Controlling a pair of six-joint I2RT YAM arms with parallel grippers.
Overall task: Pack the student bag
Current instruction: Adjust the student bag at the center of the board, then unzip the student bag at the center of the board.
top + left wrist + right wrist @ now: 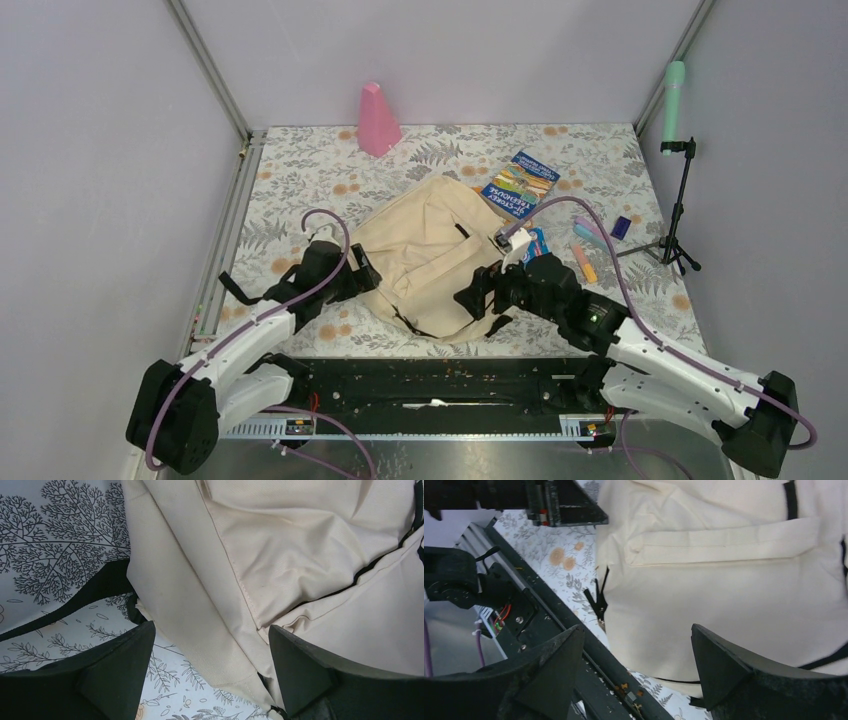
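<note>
left tool (210, 630): I'm holding it wide, jaws straddling the left edge seam of the student bag (430, 255). The fabric is lying slack between them and I'm pinching nothing.
right tool (636, 630): I'm keeping it wide too, hovering over the bag's near right corner and gripping nothing.
bag position: it's lying flat in the middle of the counter (300, 180), between my two tools. The cream panel is facing up and a black strap is trailing off its left side.
bag state: the dark zip lines are looking closed from here, though I'm not seeing the pulls clearly. Nothing is showing inside it.
step: I'm reading this as the start, with both tools bracketing the bag to get it held and opened. Packing isn't looking begun.
next move: I'm expecting one tool to close on a fold of fabric or a strap to anchor the bag, while the other goes for a zip pull. The cloth is looking soft, so it's probably going to bunch up.
loose items: an orange marker (585, 262) is lying just right of the bag, and a book (518, 185) is lying near its far right corner. I'm taking both as likely cargo.
far edge: a pink cone (378, 120) is standing by the back wall, well apart from the bag.
</note>
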